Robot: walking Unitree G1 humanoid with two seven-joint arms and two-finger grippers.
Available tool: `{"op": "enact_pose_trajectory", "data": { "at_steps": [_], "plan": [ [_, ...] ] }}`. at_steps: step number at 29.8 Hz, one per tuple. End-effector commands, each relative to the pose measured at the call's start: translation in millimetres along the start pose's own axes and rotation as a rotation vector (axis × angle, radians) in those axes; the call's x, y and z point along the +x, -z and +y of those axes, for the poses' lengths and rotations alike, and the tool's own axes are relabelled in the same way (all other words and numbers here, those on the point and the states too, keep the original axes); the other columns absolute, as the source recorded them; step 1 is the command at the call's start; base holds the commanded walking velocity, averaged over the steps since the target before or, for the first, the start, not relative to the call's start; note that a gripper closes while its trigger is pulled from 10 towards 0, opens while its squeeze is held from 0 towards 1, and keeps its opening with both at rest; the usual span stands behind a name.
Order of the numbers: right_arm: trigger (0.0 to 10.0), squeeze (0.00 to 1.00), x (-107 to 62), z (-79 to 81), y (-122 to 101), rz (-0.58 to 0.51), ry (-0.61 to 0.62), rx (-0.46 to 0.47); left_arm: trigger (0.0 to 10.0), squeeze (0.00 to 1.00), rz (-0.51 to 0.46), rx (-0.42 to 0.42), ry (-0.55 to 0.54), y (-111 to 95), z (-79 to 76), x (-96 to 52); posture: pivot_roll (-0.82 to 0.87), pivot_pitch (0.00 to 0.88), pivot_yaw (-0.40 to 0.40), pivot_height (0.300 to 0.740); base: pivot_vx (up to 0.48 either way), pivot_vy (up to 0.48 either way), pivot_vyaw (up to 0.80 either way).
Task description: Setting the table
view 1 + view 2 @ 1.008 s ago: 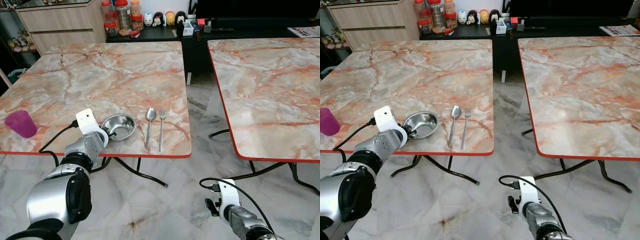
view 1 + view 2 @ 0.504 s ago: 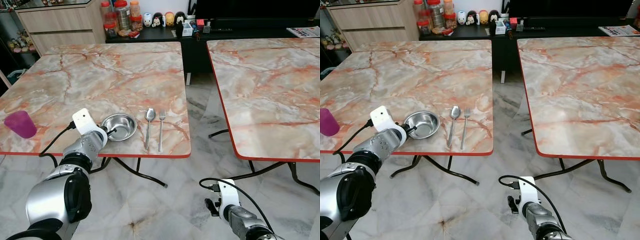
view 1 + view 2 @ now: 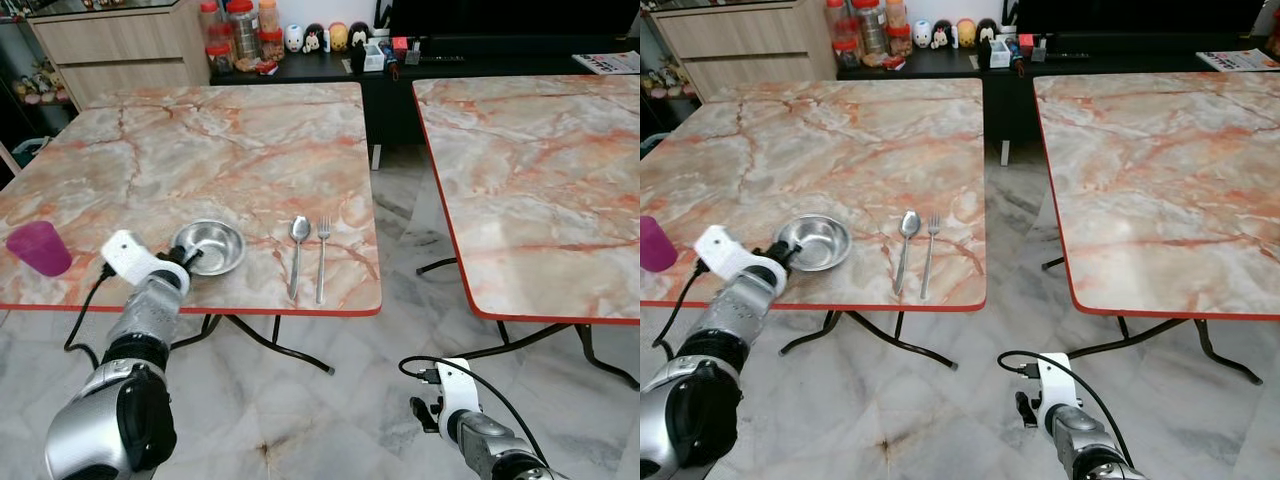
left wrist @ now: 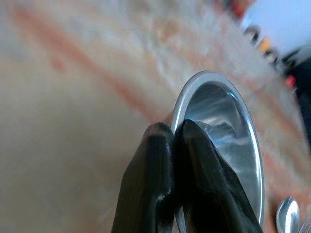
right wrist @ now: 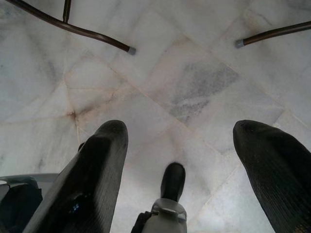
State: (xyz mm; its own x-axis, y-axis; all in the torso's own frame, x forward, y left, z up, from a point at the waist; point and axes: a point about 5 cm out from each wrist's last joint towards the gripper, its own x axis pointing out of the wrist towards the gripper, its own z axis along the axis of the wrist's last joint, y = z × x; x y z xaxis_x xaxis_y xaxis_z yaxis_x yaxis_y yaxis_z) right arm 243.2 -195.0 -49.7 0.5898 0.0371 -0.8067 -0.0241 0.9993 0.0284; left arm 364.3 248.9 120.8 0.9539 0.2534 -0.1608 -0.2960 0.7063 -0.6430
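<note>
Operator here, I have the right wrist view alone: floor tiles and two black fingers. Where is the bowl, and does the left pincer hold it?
Observer: The left pincer is shut on the rim of the steel bowl, one finger inside, one outside.
Operator: And where on the table?
Observer: Near the front edge of the left table, between a purple cup and a spoon.
Operator: Any fork?
Observer: Yes, a fork lies beside the spoon.

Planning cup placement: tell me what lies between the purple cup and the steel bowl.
Between purple cup and steel bowl, the left eye view shows the left end effector pinching the bowl's rim, otherwise bare marble.
</note>
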Motion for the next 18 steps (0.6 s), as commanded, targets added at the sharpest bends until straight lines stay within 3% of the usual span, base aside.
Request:
{"op": "enact_pose_trajectory", "data": {
  "at_steps": [1,7,10,18],
  "plan": [
    [10.0,0.00,0.4,2.4,-2,-0.007,-0.006,0.010,10.0,0.00,-0.079,-0.018,0.043,-13,-1.3,-2.3,0.03,0.036,0.045,0.740,0.000,0.000,0.00],
    [10.0,0.00,0.5,2.6,-2,-0.009,-0.006,0.010,10.0,0.00,-0.138,0.022,0.089,-26,5.3,-11.0,0.03,0.040,0.047,0.740,0.000,0.000,0.00],
    [10.0,0.00,0.4,2.5,-2,-0.009,-0.007,0.009,10.0,0.00,-0.172,0.117,0.142,-37,19.6,-33.3,0.04,0.049,0.056,0.740,0.000,0.000,0.00],
    [10.0,0.00,0.3,1.9,-1,-0.008,-0.007,0.007,10.0,0.00,-0.141,0.287,0.173,-48,46.4,-68.2,0.04,0.061,0.071,0.740,0.000,0.000,0.00]
  ]
}}
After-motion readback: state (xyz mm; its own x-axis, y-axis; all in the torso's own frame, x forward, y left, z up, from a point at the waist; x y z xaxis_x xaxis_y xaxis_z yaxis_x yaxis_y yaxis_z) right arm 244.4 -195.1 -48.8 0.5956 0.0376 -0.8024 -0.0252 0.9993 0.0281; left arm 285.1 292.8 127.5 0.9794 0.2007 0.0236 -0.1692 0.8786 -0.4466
